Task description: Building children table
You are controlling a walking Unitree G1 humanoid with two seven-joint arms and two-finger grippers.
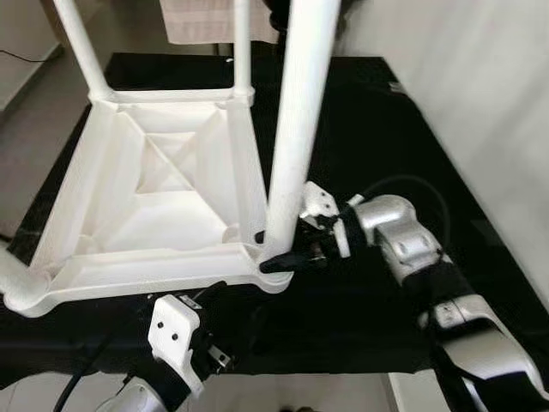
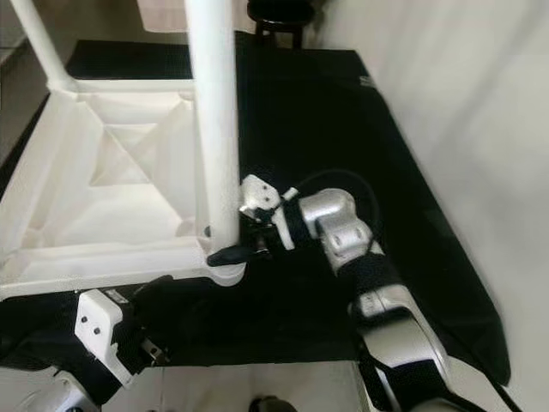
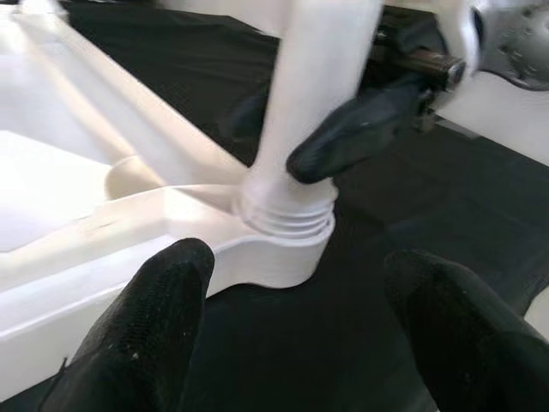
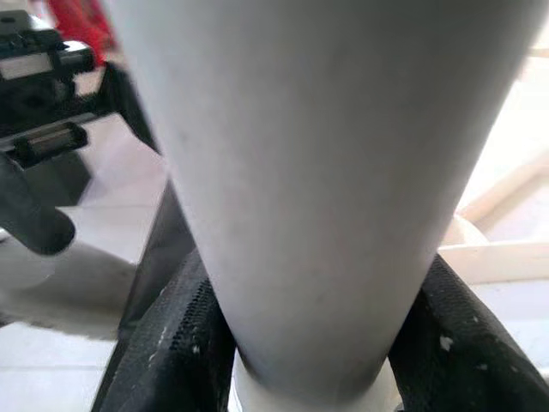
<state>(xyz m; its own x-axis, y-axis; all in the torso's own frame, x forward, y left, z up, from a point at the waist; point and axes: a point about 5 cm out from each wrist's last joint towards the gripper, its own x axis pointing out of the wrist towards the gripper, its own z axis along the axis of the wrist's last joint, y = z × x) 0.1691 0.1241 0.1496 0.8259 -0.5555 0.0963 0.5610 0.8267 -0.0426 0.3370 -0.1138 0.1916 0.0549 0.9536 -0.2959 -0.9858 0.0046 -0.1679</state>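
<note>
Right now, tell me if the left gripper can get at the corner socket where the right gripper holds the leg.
Probably yes. The left gripper is open, facing the corner socket with only black cloth between. The right gripper holds the leg low down, just above the socket, from the right side.

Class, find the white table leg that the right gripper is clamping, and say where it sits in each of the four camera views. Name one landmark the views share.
Left eye view: table leg rises from the tabletop's near right corner, centre-right.
Right eye view: leg stands left of centre.
Left wrist view: leg at upper centre, screwed into the corner.
Right wrist view: leg close up, between the black fingers.
Shared landmark: right gripper clamped at the leg's base.
</note>
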